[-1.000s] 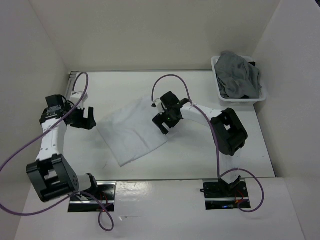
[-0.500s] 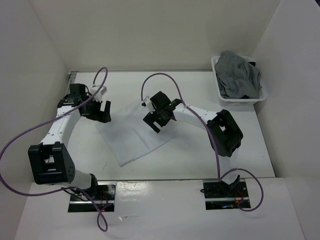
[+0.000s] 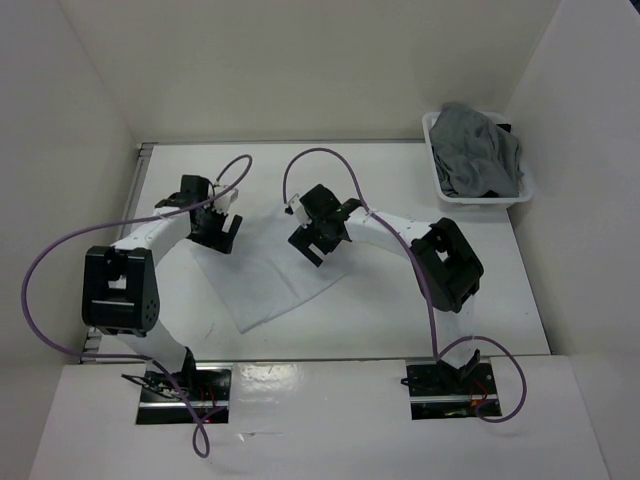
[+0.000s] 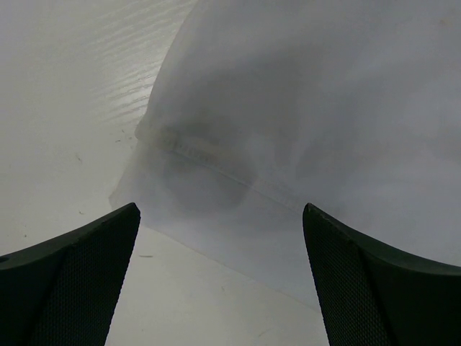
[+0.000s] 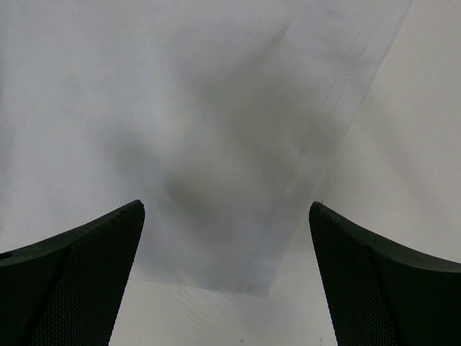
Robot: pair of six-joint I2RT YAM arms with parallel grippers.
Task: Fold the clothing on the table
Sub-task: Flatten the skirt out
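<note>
White walls closed round the worktop (image 3: 420, 310) on three sides. At its left, the left claw (image 3: 217, 230) stood with its jaws spread wide and nothing between them. The wrist view showed its two dark fingers (image 4: 65, 288) apart above the left corner of the white garment (image 3: 265, 272), with a hemmed edge and a soft fold of cloth below. Whether the tips touched the fabric could not be told.

The right claw (image 3: 312, 240) was likewise wide open and empty, poised over the far right part of the same garment. Its own camera showed a stitched hem running down beside bare worktop. The two claws were near each other, with the garment's far edge between them.

The garment lay flat near the middle of the worktop, turned at an angle, one corner pointing toward the arm bases. Farther out, at the far right corner, a white plastic basket (image 3: 437, 178) held a heap of grey clothing (image 3: 480, 150). Purple cables (image 3: 60, 260) looped from both arms.
</note>
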